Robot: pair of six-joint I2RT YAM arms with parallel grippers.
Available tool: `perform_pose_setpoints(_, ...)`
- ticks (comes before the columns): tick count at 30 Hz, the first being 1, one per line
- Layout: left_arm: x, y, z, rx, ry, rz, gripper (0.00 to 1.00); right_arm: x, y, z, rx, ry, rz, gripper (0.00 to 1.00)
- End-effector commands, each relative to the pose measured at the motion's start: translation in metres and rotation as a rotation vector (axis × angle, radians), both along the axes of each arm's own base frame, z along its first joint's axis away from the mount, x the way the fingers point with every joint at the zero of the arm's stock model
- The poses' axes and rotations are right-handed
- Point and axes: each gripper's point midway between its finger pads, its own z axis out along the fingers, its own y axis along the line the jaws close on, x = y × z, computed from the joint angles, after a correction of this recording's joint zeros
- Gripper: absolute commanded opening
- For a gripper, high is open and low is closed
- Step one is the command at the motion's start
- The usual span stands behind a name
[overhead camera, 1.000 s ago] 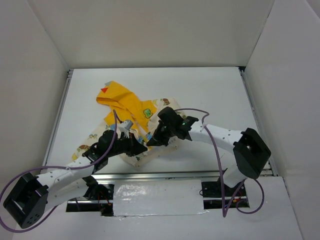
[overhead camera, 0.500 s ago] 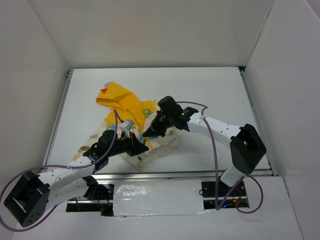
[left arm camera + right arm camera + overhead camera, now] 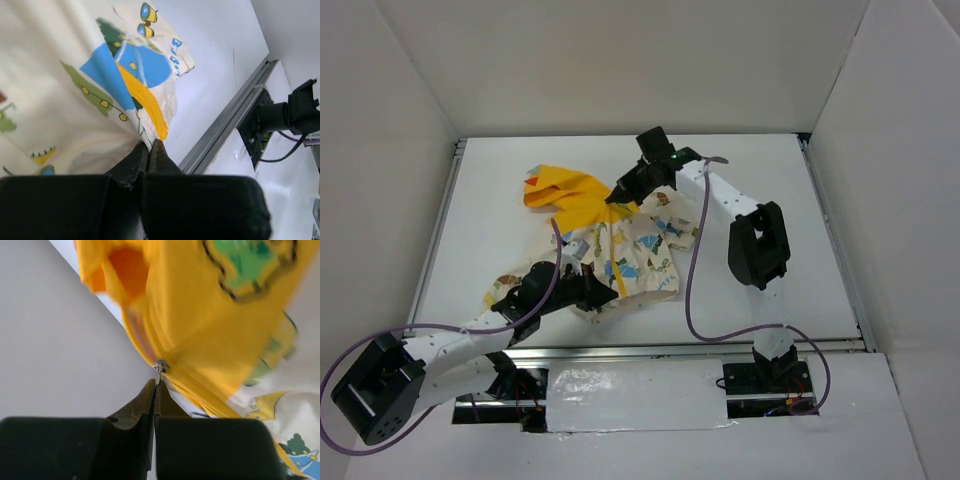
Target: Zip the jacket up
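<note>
The jacket (image 3: pixel 635 250) lies stretched front-up on the white table, cream with blue-green prints. Its yellow hood (image 3: pixel 565 195) and red spike (image 3: pixel 532 180) point to the far left. My left gripper (image 3: pixel 608 294) is shut on the jacket's bottom hem. In the left wrist view its tips (image 3: pixel 150 145) pinch the cloth right beside the lower end of the yellow zipper trim (image 3: pixel 145 102). My right gripper (image 3: pixel 617 198) sits at the collar by the hood. It is shut on the small metal zipper pull (image 3: pixel 160 366), which sticks out just past the tips of the right gripper (image 3: pixel 156 382).
A metal rail (image 3: pixel 670 347) runs along the table's near edge and shows close to the hem as the rail (image 3: pixel 220 130). White walls enclose the table on three sides. A purple cable (image 3: pixel 688 290) hangs from the right arm over the table's right half.
My right gripper has travelled from near the hem away to the collar, drawing the zipper pull along; the jacket's front is now pulled flat. The left gripper has stayed at the hem.
</note>
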Motion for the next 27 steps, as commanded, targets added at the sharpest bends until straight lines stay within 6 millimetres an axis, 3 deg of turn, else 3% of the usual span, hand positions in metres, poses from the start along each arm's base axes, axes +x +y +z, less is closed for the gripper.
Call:
perform_pose_setpoints(1,-0.042,-0.009,-0.013,0.022,0.078,-0.166,0.0,0.11,-0.076,0.057,0.005,-0.232,-0.324,0.0)
perform_pose_setpoints(3,-0.037,-0.008,-0.01,0.038,0.064,-0.142,0.0,0.121,-0.114,0.05,-0.039,-0.222,-0.413,0.0)
perform_pose_setpoints(4,-0.036,-0.006,-0.013,0.06,0.073,-0.135,0.0,0.132,-0.153,0.058,-0.059,-0.24,-0.496,0.0)
perform_pose_setpoints(5,-0.035,-0.006,-0.012,0.068,0.071,-0.13,0.0,0.13,-0.175,0.043,-0.09,-0.21,-0.535,0.0)
perform_pose_setpoints(6,-0.03,-0.007,-0.007,0.072,0.053,-0.124,0.0,0.13,-0.194,0.043,-0.106,-0.209,-0.571,0.0)
perform_pose_setpoints(7,-0.028,-0.008,-0.006,0.078,0.047,-0.121,0.0,0.131,-0.231,0.059,-0.107,-0.238,-0.642,0.0)
perform_pose_setpoints(8,-0.026,-0.008,-0.005,0.086,0.037,-0.123,0.0,0.125,-0.251,0.046,-0.138,-0.218,-0.671,0.0)
perform_pose_setpoints(9,-0.023,-0.011,-0.001,0.086,0.032,-0.123,0.0,0.124,-0.269,0.051,-0.142,-0.235,-0.704,0.0)
perform_pose_setpoints(10,-0.021,-0.012,-0.001,0.092,0.028,-0.124,0.0,0.122,-0.302,0.07,-0.145,-0.278,-0.757,0.0)
perform_pose_setpoints(11,-0.02,-0.014,0.0,0.096,0.02,-0.129,0.0,0.119,-0.328,0.067,-0.168,-0.274,-0.804,0.0)
perform_pose_setpoints(14,-0.013,-0.017,-0.005,0.116,0.028,-0.114,0.0,0.111,-0.373,0.095,-0.197,-0.334,-0.873,0.0)
perform_pose_setpoints(17,-0.01,-0.021,-0.011,0.124,0.041,-0.106,0.0,0.107,-0.392,0.118,-0.255,-0.391,-0.895,0.0)
perform_pose_setpoints(18,-0.007,-0.023,-0.014,0.127,0.045,-0.1,0.0,0.103,-0.402,0.118,-0.298,-0.386,-0.925,0.0)
perform_pose_setpoints(21,0.001,-0.026,-0.02,0.146,0.056,-0.08,0.01,0.1,-0.405,0.114,-0.331,-0.386,-0.929,0.0)
perform_pose_setpoints(23,0.005,-0.025,-0.025,0.171,0.08,-0.058,0.23,0.099,-0.405,0.106,-0.342,-0.386,-0.916,0.0)
perform_pose_setpoints(24,0.011,-0.024,-0.025,0.187,0.08,-0.033,0.48,0.102,-0.404,0.108,-0.338,-0.406,-0.903,0.0)
perform_pose_setpoints(25,0.011,-0.021,-0.029,0.209,0.095,-0.022,0.61,0.103,-0.402,0.104,-0.349,-0.411,-0.87,0.0)
perform_pose_setpoints(26,0.019,-0.018,-0.023,0.215,0.081,0.023,0.77,0.109,-0.4,0.114,-0.346,-0.463,-0.838,0.01)
perform_pose_setpoints(27,0.022,-0.015,-0.02,0.225,0.075,0.048,0.85,0.115,-0.4,0.121,-0.337,-0.494,-0.842,0.04)
